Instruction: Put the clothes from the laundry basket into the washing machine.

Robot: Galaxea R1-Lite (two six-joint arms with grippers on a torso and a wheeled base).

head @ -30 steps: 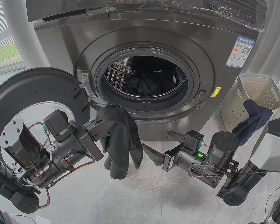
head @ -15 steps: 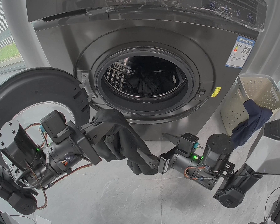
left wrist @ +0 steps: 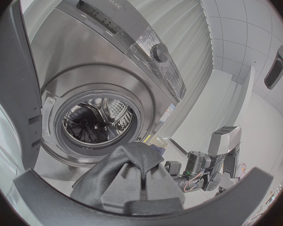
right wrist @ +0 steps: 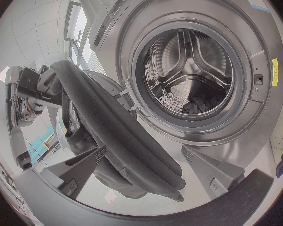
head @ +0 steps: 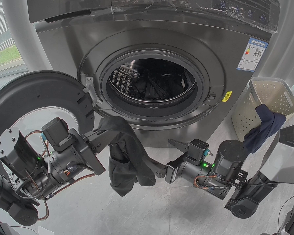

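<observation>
One washing machine (head: 173,30), door open, ahead of both claws. Head view catches one laundry basket (head: 285,92) past the right claw (head: 156,150), one navy garment (head: 266,124) over its rim. Meanwhile the left claw (head: 103,133) is clamped on one black garment (head: 127,157); right wrist view has the right claw's fingers (right wrist: 81,165) spread, cloth hanging between.

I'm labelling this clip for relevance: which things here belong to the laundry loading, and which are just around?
Job: black garment, clamped in the left gripper; right gripper, jaws open; washing machine; laundry basket; navy garment over its rim.
Just there: energy label; yellow sticker; curtain.
</observation>
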